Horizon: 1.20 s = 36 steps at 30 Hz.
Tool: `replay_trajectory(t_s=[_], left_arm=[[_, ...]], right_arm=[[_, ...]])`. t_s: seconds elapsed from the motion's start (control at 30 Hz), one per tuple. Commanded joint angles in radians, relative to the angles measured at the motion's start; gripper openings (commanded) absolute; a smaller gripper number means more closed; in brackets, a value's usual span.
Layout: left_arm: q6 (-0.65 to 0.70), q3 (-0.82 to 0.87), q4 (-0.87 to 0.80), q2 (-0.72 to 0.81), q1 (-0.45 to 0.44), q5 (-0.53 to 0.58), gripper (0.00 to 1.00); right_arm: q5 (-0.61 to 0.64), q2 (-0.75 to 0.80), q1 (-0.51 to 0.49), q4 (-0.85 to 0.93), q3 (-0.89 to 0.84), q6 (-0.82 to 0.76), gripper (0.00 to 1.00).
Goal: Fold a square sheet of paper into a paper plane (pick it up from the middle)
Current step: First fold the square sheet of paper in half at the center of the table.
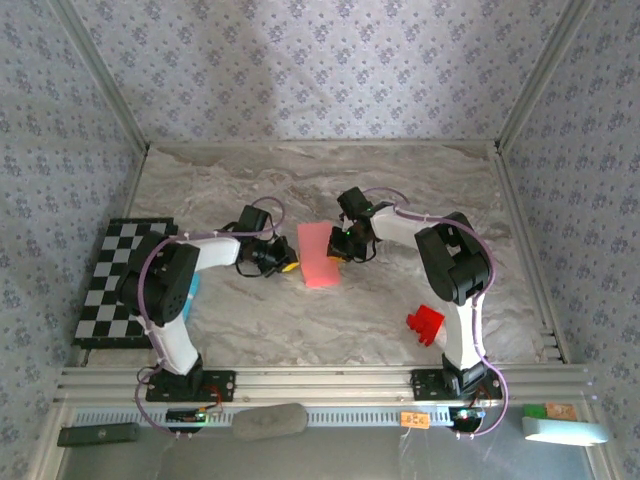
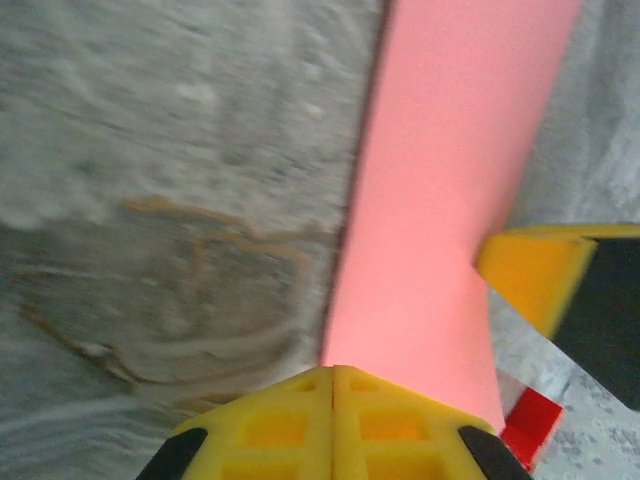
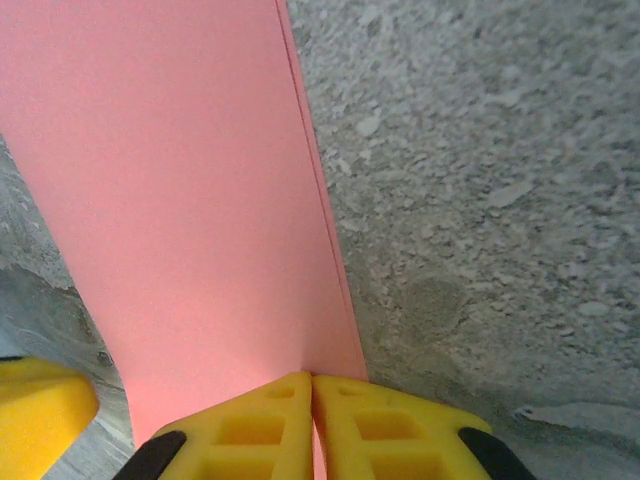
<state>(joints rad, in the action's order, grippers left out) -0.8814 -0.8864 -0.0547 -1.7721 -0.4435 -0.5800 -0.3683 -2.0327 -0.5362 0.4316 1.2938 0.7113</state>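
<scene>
The marbled tabletop is walled by patterned panels along its far, left and right edges. A strip along the far edge lies bare from corner to corner, and there is a bare strip along the near edge between the two arm bases.

The left arm bends up from the near-left corner, and its elbow covers part of a chequered board that overhangs the left edge. The right arm rises from the near-right corner and arches inward.

The pink sheet of paper sits at the middle of the tabletop. It shows as a narrow rectangle with its long sides running near to far, well clear of every edge. In the right wrist view its right side shows as two close lines, like doubled layers. Both wrist views cut off its far end. Whether it lies flat or is held slightly off the surface cannot be told.

A small red block stands toward the near-right corner, touching or just beside the right arm's upright link, which hides part of it.

The left gripper meets the sheet's left side with its yellow fingers pressed together. In the blurred left wrist view the paper's near end runs down to the seam between them, but whether it is pinched there is unclear. The right gripper is at the sheet's right side. Its fingers are closed, and the paper runs into the seam between them, nipped there.
</scene>
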Motion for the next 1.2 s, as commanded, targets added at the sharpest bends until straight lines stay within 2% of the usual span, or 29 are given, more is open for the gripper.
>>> replay_trajectory(t_s=[0.0, 0.23, 0.37, 0.57, 0.7, 0.9, 1.03, 1.17], left_arm=[[-0.018, -0.045, 0.025, 0.032, -0.047, -0.04, 0.07], [-0.075, -0.059, 0.042, -0.078, -0.1, -0.023, 0.07], [-0.053, -0.023, 0.011, -0.092, -0.096, -0.013, 0.07], [-0.008, 0.129, 0.013, -0.047, -0.044, -0.005, 0.07], [0.01, 0.194, -0.041, 0.056, -0.014, -0.004, 0.07], [-0.044, 0.106, -0.007, 0.174, -0.044, -0.002, 0.07], [-0.062, 0.005, 0.013, 0.097, -0.082, 0.002, 0.08], [-0.056, -0.067, -0.048, 0.004, -0.122, 0.042, 0.07]], right_arm=[[0.206, -0.141, 0.027, 0.15, -0.082, 0.002, 0.12], [0.2, -0.147, 0.031, 0.145, -0.082, 0.002, 0.12], [0.197, -0.15, 0.033, 0.146, -0.08, 0.0, 0.12], [0.203, -0.157, 0.035, 0.151, -0.082, -0.013, 0.12], [0.208, -0.158, 0.038, 0.148, -0.087, -0.014, 0.12], [0.212, -0.153, 0.036, 0.142, -0.089, -0.01, 0.12], [0.21, -0.153, 0.035, 0.141, -0.091, -0.007, 0.12], [0.212, -0.153, 0.033, 0.138, -0.092, -0.005, 0.12]])
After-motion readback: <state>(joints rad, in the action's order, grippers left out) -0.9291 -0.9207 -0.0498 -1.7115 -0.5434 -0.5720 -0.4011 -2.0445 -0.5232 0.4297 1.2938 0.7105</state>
